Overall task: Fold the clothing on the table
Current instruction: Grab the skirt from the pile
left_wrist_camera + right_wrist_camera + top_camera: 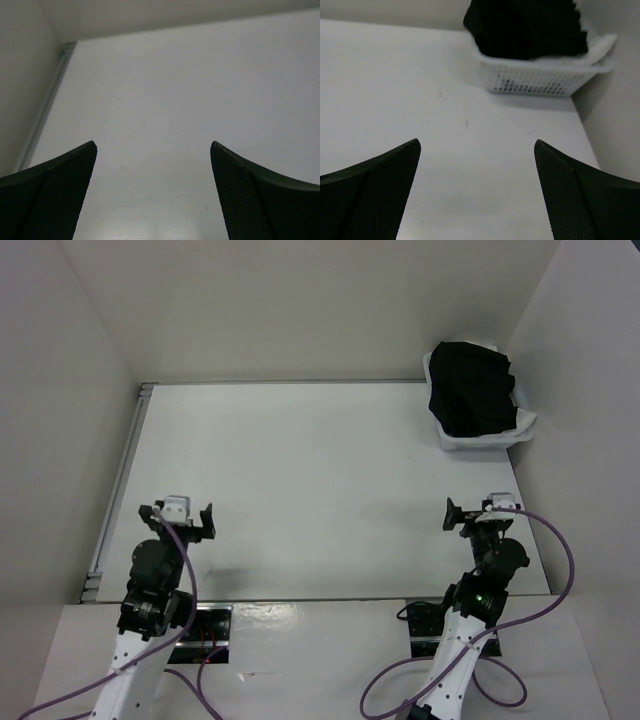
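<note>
White tabletop, starting at the near edge: the left gripper (180,520) hangs well above the table (300,460) with its jaws spread wide and nothing between them. Across on the near right, the right gripper (478,514) is just as wide and just as empty, and it points toward the far side. Along the left edge runs a thin metal rail (118,490), well away from anything that matters here. Now out to the far right corner, because that's where it all sits: the black skirt (470,388) is heaped in a small white basket (468,444), with a white cloth (526,422) poking out beneath it at the right rim. The skirt is bunched into a mound, so waist and hem can't be told apart, and I can't call its long axis from here. The key line-up: the skirt lies almost straight ahead of the right gripper, a touch to its right, and well apart from it. From the left gripper it is a long diagonal across the whole table. The right arm is clearly the nearer one. By my reading no folding has begun, and the first job looks like a forward reach by the right arm to lift the black fabric out onto the table without dragging the white cloth along.
</note>
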